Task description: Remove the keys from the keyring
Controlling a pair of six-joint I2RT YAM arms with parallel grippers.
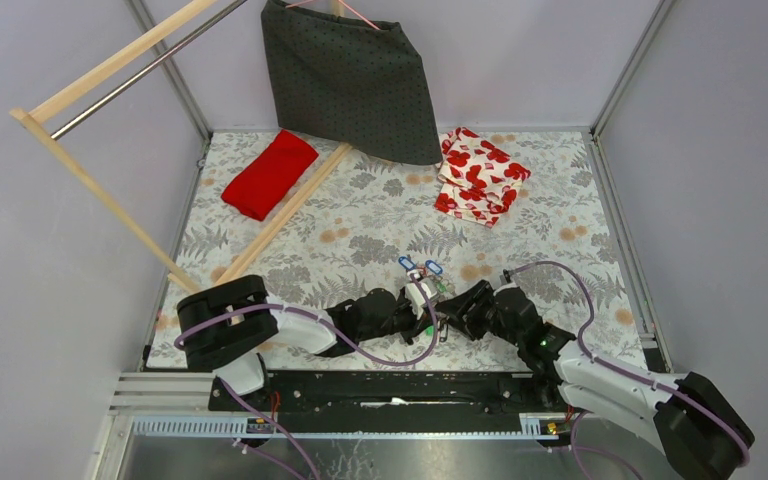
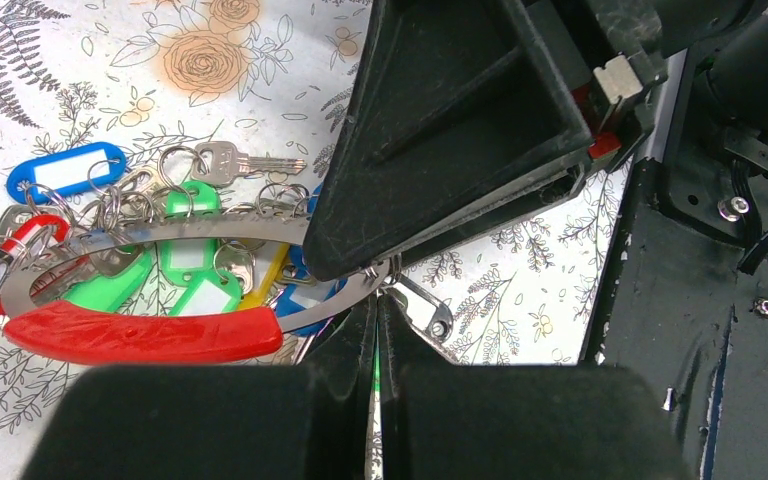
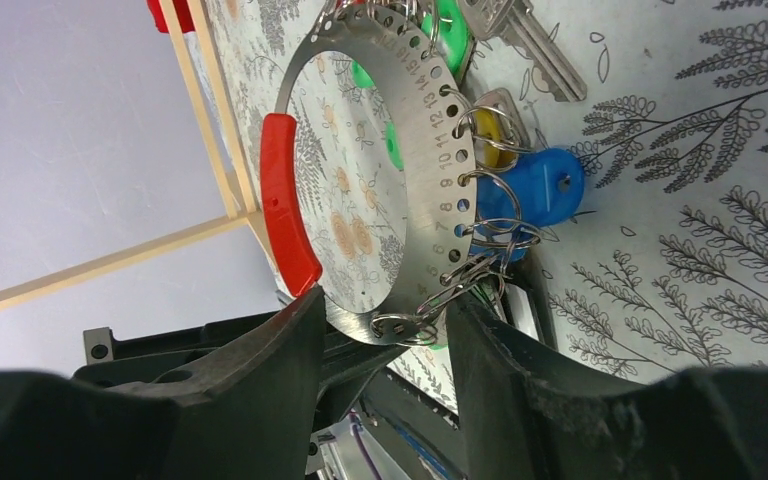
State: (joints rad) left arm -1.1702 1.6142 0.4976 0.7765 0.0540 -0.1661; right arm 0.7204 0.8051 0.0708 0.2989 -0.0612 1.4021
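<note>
The keyring (image 2: 210,228) is a flat silvery band with numbered holes and a red section (image 2: 140,335). It stands on edge over the floral table. The keys (image 2: 190,265), with green, blue, red and yellow tags and a metal key, hang from small split rings along it. My left gripper (image 2: 378,300) is shut on the band's near end. My right gripper (image 3: 385,325) is open, its fingers straddling the same end of the keyring (image 3: 438,170), where several split rings bunch. In the top view both grippers (image 1: 428,308) (image 1: 457,308) meet at the near middle, with the keys (image 1: 416,270) just beyond.
A red folded cloth (image 1: 270,173) lies at the back left. A red-and-white floral cloth (image 1: 480,175) lies at the back right. A grey dotted skirt (image 1: 355,80) hangs from a wooden rack (image 1: 280,215) that slants across the left side.
</note>
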